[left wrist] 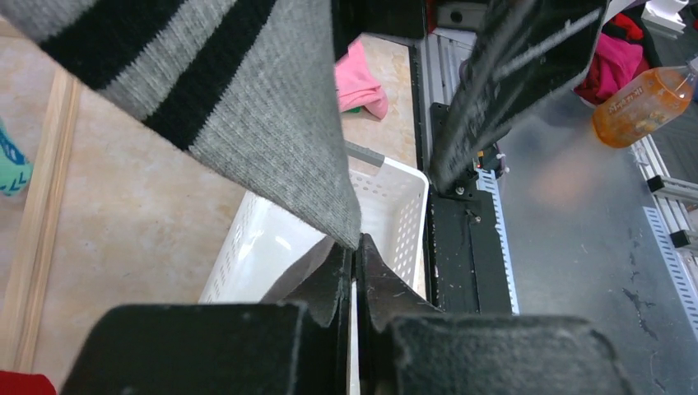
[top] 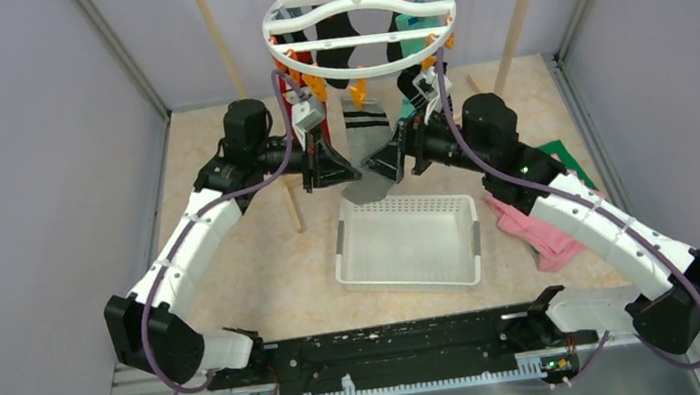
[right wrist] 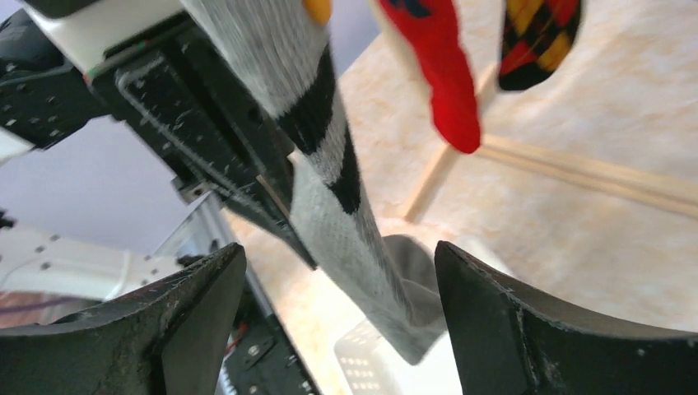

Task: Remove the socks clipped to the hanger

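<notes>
Top view. Hanger (top: 359, 17), a white ring, hangs at 12 o'clock of the table from the wooden rack (top: 216, 35), with orange and teal clips round its rim.

Socks on it:
- Black sock (top: 339, 46) sits under the middle of the ring.
- Red sock (right wrist: 444, 78) and argyle sock (right wrist: 539, 37) dangle side by side, apart from each other.
- Teal sock (left wrist: 10, 169) hangs at the ring's 3 o'clock side, and shows as a scrap at the 9 o'clock edge of the left wrist view.
- Grey striped sock (top: 364, 120) hangs longest, from the ring's 6 o'clock side straight down. Its toe is near the 12 o'clock rim of the white basket (top: 408, 279); I cannot tell whether it touches.

My left gripper (left wrist: 355, 245) comes in from 9 o'clock of the grey striped sock. The fingers are pressed together and pinch the sock's edge low down. In the left wrist view the fabric narrows to a point and runs into the seam between the two tips.

My right gripper (right wrist: 337, 249) comes in from 3 o'clock, level with the left. The fingers are spread wide and the sock hangs in the gap between them. I see no contact with either pad.

The white basket sits at table centre, toward 6 o'clock of both grippers. Pink cloth (top: 536, 227) lies at its 3 o'clock. Green cloth (top: 565, 156) lies at its 2 o'clock, partly hidden by my right arm.
</notes>
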Controlling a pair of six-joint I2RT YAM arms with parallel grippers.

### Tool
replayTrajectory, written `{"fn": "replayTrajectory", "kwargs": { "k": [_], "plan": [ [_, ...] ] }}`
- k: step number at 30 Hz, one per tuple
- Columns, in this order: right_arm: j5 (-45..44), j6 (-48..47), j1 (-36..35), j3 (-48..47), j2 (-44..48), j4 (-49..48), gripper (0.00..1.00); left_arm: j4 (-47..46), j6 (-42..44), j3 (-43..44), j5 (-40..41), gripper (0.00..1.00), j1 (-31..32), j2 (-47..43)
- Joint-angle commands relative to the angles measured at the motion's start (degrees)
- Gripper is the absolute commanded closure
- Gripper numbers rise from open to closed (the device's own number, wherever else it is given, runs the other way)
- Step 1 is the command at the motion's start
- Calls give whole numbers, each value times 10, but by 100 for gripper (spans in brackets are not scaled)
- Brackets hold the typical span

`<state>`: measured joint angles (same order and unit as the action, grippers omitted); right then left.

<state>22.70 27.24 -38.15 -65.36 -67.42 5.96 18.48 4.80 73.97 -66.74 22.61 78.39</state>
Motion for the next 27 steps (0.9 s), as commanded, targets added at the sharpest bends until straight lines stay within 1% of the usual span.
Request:
{"fn": "replayTrajectory", "kwargs": {
  "k": [1,5,7,10,16,20,24,27],
  "plan": [
    [-112,-80,-4,-79,35,36,14,-23,-9,-15,22,99,6,-34],
    [-143,-102,-4,-108,21,14,14,-56,-47,-37,41,100,10,-41],
    [-147,-104,-5,-123,7,1,16,-70,-77,-46,53,100,15,-46],
    [-141,-106,-14,-150,-15,-11,18,-72,-84,-50,75,100,24,-48],
    [-116,-114,-19,-188,-50,-19,20,-71,-92,-43,77,100,30,-47],
    [-124,-115,-19,-189,-64,-35,19,-72,-94,-42,77,100,32,-50],
    [-132,-110,-19,-178,-70,-83,23,-71,-91,-43,82,100,34,-51],
    [-127,-98,-19,-179,-77,-111,30,-69,-89,-43,86,100,34,-52]
  ]
}}
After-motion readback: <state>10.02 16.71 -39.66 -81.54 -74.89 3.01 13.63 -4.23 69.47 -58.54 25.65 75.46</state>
